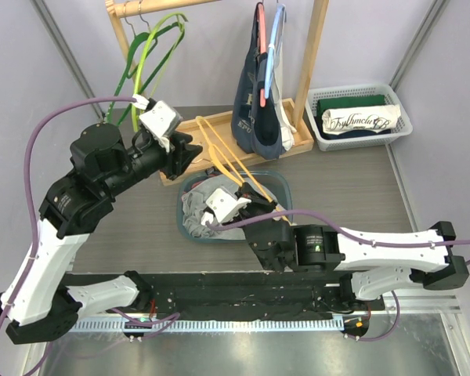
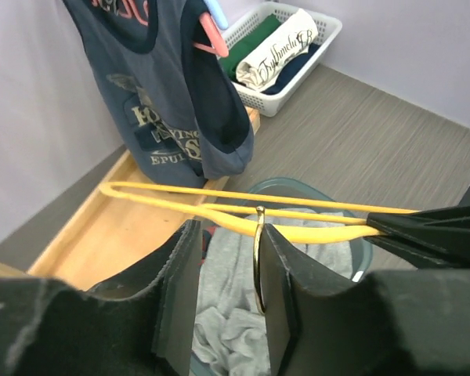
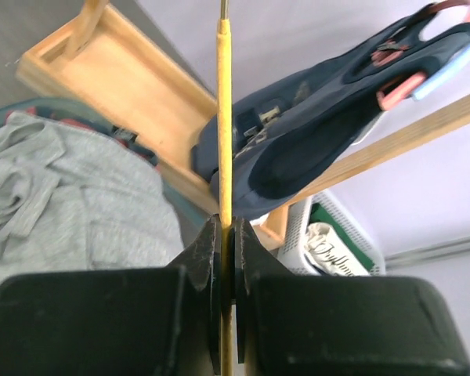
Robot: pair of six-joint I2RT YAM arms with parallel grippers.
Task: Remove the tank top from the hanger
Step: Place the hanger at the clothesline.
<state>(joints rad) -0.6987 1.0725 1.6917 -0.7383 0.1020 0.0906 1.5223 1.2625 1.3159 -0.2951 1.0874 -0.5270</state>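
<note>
A bare yellow hanger (image 1: 229, 163) hangs in the air over a teal basket (image 1: 280, 182). My right gripper (image 3: 227, 227) is shut on one thin arm of the hanger (image 3: 224, 117). The hanger's metal hook (image 2: 258, 258) stands between the jaws of my left gripper (image 2: 227, 274). Those jaws are open: the hook rests against the right finger, with a gap to the left one. A grey tank top (image 1: 197, 205) lies crumpled in the basket below the hanger (image 2: 313, 233), free of it.
Navy tank tops (image 1: 257, 110) hang on pink and blue hangers from a wooden rack with a tray base (image 1: 189, 125). Green hangers (image 1: 145, 63) hang at the rack's left. A white basket (image 1: 360, 117) of folded clothes stands at the back right.
</note>
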